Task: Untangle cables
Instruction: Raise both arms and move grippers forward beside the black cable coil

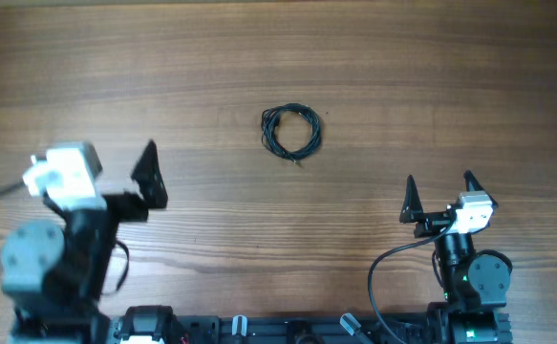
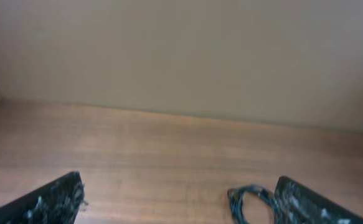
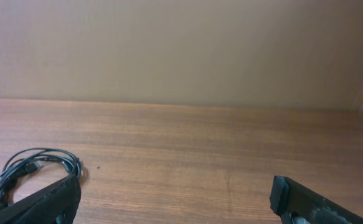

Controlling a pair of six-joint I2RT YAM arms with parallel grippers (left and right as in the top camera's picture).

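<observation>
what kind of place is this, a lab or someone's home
Likely a robot lab bench, not a home: the left arm and right arm mounted at a wooden table, a plain wall, one small coil of cables.

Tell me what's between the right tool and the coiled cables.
Only bare table lies between the right tool and the cables, as the overhead view shows.

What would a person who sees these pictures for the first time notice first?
A small coil of cables lies alone near the middle of the wooden table. Toward the near edge, the left gripper and the right gripper are both wide open and empty, each well apart from the coil.
</observation>
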